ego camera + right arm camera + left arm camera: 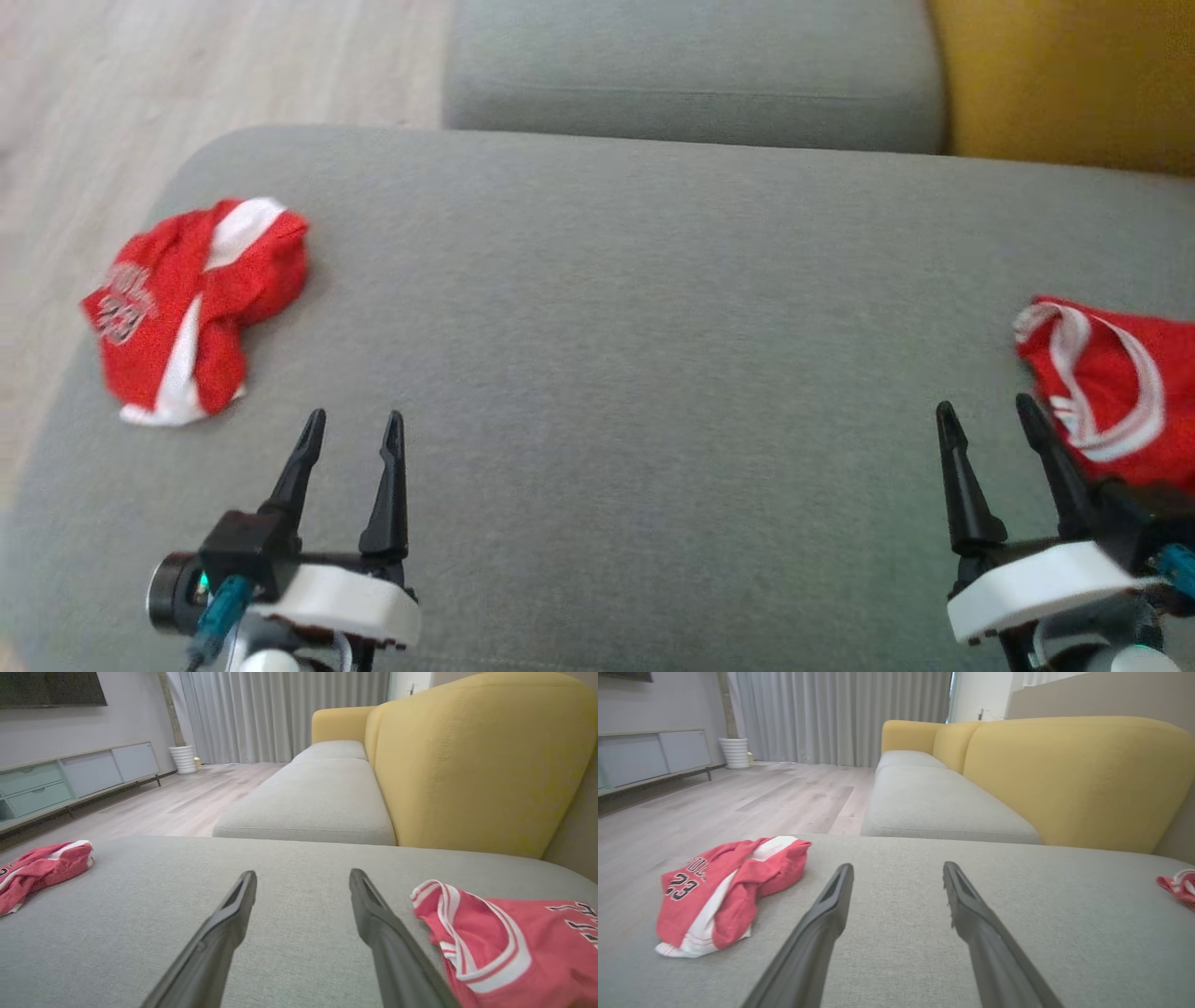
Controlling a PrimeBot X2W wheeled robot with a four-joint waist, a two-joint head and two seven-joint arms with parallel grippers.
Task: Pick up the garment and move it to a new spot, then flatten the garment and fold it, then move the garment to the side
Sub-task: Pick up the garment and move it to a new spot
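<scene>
Two red and white garments lie on the grey sofa cushion. A crumpled one with the number 23 sits at the far left, near the cushion's edge. A red jersey with white trim lies at the right edge. My left gripper hovers open over bare cushion, right of the crumpled garment. My right gripper is open too, just left of the jersey, holding nothing.
A second grey seat cushion lies beyond, with a yellow backrest at the right. Wooden floor runs along the left. A low cabinet, a white pot and curtains stand farther off.
</scene>
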